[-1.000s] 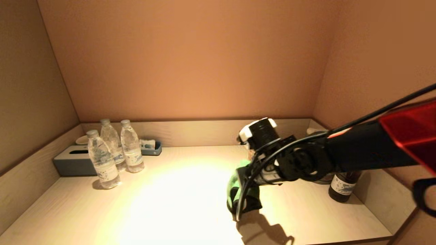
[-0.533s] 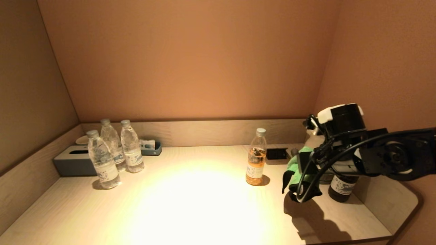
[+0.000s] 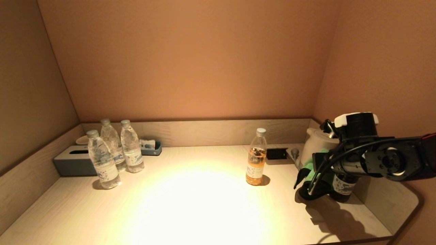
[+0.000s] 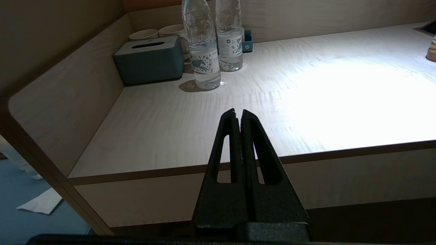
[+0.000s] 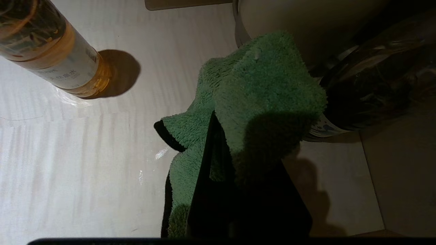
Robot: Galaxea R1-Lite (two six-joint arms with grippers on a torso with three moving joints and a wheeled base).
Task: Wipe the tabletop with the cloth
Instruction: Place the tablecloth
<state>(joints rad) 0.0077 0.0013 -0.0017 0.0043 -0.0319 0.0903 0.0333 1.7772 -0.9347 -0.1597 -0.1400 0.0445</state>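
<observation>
Right gripper (image 3: 311,185) clamps one green cloth (image 3: 309,167); left gripper (image 4: 238,117) closed, empty; five bottles, one kettle (image 3: 317,144).

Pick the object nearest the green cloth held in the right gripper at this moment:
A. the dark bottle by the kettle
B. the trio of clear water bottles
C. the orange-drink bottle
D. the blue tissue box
A: in the right wrist view the green cloth clamped in the right gripper reaches the dark bottle, while the orange-drink bottle stands apart.
</observation>
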